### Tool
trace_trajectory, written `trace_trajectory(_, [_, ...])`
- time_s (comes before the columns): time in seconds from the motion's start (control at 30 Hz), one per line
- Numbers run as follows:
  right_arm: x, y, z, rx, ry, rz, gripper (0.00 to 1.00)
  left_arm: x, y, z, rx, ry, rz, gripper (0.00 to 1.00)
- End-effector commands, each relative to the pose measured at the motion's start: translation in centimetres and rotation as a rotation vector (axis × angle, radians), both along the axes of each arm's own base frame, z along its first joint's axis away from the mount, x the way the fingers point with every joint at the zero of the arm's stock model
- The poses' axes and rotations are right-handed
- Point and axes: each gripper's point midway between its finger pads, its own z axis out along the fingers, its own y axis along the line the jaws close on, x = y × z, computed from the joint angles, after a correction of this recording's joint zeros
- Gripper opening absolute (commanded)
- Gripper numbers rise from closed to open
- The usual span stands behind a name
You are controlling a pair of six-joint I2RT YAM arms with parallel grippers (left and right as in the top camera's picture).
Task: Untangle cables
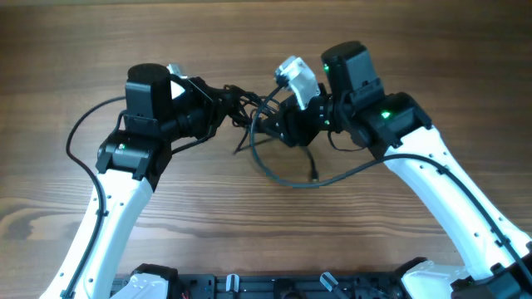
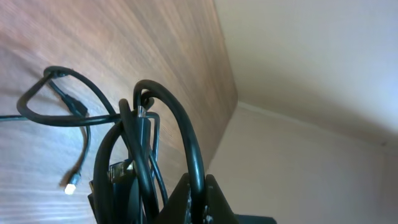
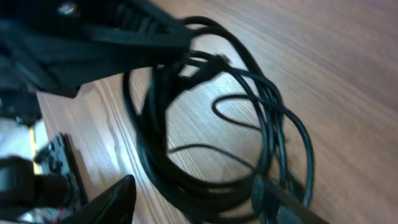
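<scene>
The cables (image 1: 249, 112) are a tangle of thin black cords hanging between my two grippers above the wooden table. One loop (image 1: 278, 170) droops onto the wood, ending in a plug (image 1: 314, 176). My left gripper (image 1: 223, 101) is shut on one cable strand (image 2: 198, 155), which arches up out of the closed jaws (image 2: 198, 183). More loops (image 2: 59, 112) and a pale plug end (image 2: 71, 182) lie beyond it. My right gripper (image 1: 268, 123) is open, its fingers (image 3: 118, 198) spread wide on either side of the coiled bundle (image 3: 205, 180).
Wooden table (image 1: 266, 232) under both arms. Its far edge (image 2: 229, 112) meets a pale wall. Each arm's own thicker black wire runs alongside it, on the left (image 1: 79, 137) and on the right (image 1: 357, 170). A black rail (image 1: 249, 286) lines the near edge.
</scene>
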Motion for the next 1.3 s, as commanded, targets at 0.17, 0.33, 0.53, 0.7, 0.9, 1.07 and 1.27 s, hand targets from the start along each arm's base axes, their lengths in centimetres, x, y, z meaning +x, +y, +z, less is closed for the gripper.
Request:
trace_trajectory(0.17, [-1.0, 2.3, -2.2, -0.075, -0.122, 0.212, 0.62, -0.4, -0.6, 1.1, -0.108, 0.066, 0.014, 0.04])
trace_trajectory(0.33, [-0.7, 2.6, -3.1, -0.083, -0.095, 0.204, 0.18, -0.3, -0.4, 1.0, -0.104, 0.068, 0.025, 0.04])
trace_trajectory(0.53, [0.5, 1.7, -2.3, -0.021, 0.023, 0.038, 0.05, 0.8, 4.5, -2.6, 0.302, -0.028, 0.119, 0.04])
trace_trajectory(0.7, [1.5, 0.6, -1.4, 0.053, 0.167, -0.141, 0.04, -0.2, 6.6, -4.7, 0.604, -0.091, -0.014, 0.11])
trace_trajectory(0.9, [1.6, 0.1, 0.8, 0.175, 0.244, -0.161, 0.05, -1.1, 5.0, -4.6, 0.697, -0.242, -0.274, 0.36])
trace_trajectory(1.07, [1.8, -1.1, 0.7, 0.188, 0.277, -0.163, 0.04, -1.3, 4.2, -3.8, 0.642, -0.331, -0.374, 0.49])
trace_trajectory(1.27, [1.6, -1.1, 0.6, 0.194, 0.316, -0.186, 0.13, -2.4, 0.9, -4.0, 0.484, -0.354, -0.514, 0.53])
